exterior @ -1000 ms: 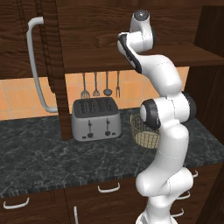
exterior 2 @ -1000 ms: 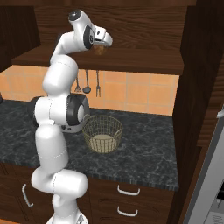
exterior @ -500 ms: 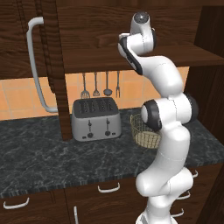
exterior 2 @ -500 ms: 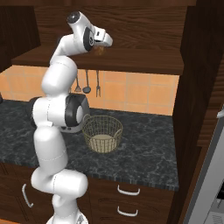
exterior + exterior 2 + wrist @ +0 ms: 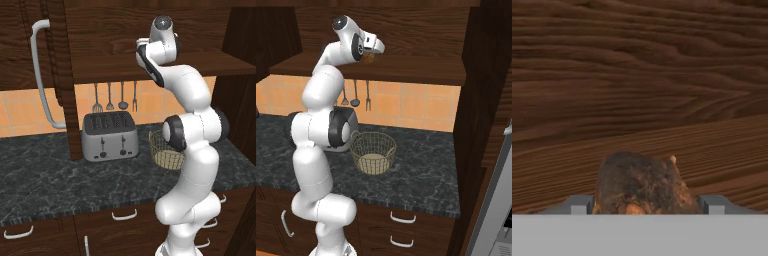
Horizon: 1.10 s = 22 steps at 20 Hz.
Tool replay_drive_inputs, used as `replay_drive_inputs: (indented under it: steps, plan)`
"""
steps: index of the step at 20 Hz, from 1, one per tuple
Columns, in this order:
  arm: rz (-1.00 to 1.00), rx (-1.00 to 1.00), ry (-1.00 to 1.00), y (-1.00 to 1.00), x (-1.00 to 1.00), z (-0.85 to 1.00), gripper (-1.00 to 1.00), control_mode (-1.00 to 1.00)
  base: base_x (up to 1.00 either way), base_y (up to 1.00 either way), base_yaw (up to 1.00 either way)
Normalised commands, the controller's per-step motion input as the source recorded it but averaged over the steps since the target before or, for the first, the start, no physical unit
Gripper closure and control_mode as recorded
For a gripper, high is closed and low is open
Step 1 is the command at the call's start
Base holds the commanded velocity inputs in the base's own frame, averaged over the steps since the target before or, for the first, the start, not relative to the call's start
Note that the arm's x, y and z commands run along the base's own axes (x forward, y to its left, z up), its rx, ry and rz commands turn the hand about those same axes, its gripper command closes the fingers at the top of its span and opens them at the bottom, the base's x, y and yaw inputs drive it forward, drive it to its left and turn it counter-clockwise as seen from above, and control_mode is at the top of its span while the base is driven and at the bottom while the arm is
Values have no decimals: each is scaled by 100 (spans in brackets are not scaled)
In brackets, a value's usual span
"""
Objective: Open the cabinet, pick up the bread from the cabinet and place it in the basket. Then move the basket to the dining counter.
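Note:
The cabinet (image 5: 60, 60) stands with its left door swung open; its wooden shelf (image 5: 416, 75) lies bare to the right of my hand. The bread (image 5: 642, 182), a brown crusty lump, sits on that shelf right in front of the camera, and appears as a small tan lump (image 5: 370, 58) under the hand. My gripper (image 5: 647, 206) reaches into the cabinet, a fingertip (image 5: 579, 205) pressed against each side of the bread. The basket (image 5: 373, 149), round golden wire, stands on the black counter below, partly behind my arm (image 5: 161, 149). The dining counter is out of view.
A silver toaster (image 5: 110, 135) stands left of the basket, with the open door's edge (image 5: 70, 115) just in front of it. Kitchen utensils (image 5: 115, 97) hang on the orange tiled wall. A dark tall panel (image 5: 481, 100) bounds the counter on the right.
The fingertips have closed in onto the sides of the bread. The arm has shifted a little, and the basket has stayed where it was.

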Motion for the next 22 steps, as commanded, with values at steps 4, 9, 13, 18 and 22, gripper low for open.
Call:
replay_drive_inputs:
  steps: [4, 9, 13, 18, 22]
  plan:
    - [0, 0, -10, 1, -3, -4, 100, -100, 0, 0, 0]
    - [0, 0, -14, 0, -27, -3, 100, -100, 0, 0, 0]
    - [0, 0, -10, 1, -83, 0, 100, -100, 0, 0, 0]
    - [0, 0, -7, 10, -100, 22, 100, -100, 0, 0, 0]
    - [0, 0, 0, 13, -100, 13, 100, -100, 0, 0, 0]
